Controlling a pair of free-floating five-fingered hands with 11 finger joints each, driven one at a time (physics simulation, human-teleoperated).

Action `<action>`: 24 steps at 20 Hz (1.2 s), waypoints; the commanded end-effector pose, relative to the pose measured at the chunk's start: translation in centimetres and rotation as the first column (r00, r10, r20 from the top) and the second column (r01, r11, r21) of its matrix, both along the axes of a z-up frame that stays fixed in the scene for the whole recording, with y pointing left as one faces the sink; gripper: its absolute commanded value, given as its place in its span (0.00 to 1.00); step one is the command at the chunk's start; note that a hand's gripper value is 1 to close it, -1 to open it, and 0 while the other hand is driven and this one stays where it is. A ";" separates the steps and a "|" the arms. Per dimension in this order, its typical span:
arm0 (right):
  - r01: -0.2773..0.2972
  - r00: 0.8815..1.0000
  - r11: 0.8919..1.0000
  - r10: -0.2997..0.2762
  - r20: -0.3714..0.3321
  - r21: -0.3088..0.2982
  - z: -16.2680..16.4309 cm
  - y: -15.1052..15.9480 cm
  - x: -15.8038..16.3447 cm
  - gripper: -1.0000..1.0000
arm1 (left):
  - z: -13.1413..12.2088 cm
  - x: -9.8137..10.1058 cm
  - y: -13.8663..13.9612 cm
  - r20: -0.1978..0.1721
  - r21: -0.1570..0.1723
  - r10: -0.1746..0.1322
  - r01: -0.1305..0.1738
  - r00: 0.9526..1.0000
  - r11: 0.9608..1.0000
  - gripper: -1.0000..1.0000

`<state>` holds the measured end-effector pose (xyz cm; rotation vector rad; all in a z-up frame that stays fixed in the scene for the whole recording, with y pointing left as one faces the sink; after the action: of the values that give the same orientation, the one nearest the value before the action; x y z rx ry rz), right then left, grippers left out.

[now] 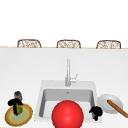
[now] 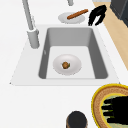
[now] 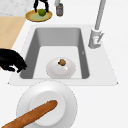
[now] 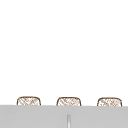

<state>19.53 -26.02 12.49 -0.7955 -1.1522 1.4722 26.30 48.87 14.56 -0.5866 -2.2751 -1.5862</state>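
The left hand (image 1: 15, 102) hung over the yellow-rimmed plate (image 1: 28, 116) on the tabletop, its fingers (image 3: 37, 7) curled down around a green fruit (image 3: 41, 12) that sat on it; whether they gripped it could not be told. The right hand (image 1: 95, 111) hovered at the sink's (image 2: 101, 55) right rim, fingers loosely curled, holding nothing. A white bowl (image 2: 75, 65) with a small brown item (image 2: 65, 65) lay in the basin, and a baguette (image 3: 30, 114) rested on a white plate (image 3: 62, 93).

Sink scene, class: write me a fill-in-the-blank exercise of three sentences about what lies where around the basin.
1. The small green round fruit under the left hand lies on a yellow-rimmed round ____.
2. The long brown bread stick rests on a white round plate to the ____ of the grey sink basin.
3. Inside the basin lies a white ____ with a small brown item in it.

Missing words: plate; right; bowl
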 end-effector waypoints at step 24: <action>0.000 1.000 1.000 0.000 0.000 0.000 0.0 0.0 0.0 0.50 | 13.9 3.2 2.8 -0.061 0.141 0.033 -0.024 0.998 0.990 0.00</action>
<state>19.53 -26.02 12.49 -0.7955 -1.1522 1.4722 27.98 51.67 28.02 -0.6384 -2.1714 -1.6403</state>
